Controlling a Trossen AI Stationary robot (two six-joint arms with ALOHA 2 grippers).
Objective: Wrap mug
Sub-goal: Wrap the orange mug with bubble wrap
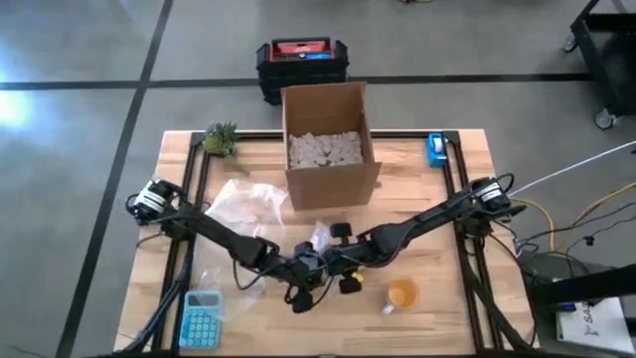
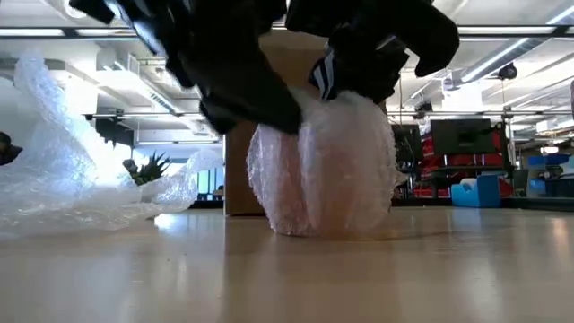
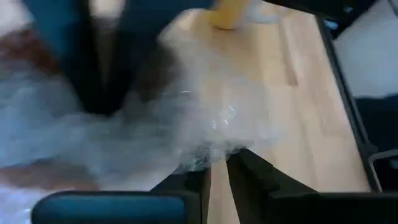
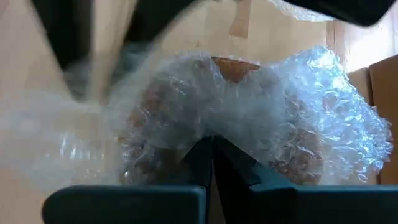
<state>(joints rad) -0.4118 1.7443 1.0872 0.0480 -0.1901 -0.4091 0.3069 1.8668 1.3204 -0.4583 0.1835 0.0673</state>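
Together, both fingers (image 4: 211, 155) pinched on bubble-wrapped mug (image 2: 327, 170)

Clear bubble wrap (image 2: 327, 170), orange mug (image 1: 401, 293)

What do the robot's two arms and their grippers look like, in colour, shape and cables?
Both arms are dark, nearly black, slim and jointed. The left arm and the right arm each have a pale, round part at the outer end, and loose cables run off past the right arm's base. The left gripper and the right gripper have dark, wedge-shaped jaws.
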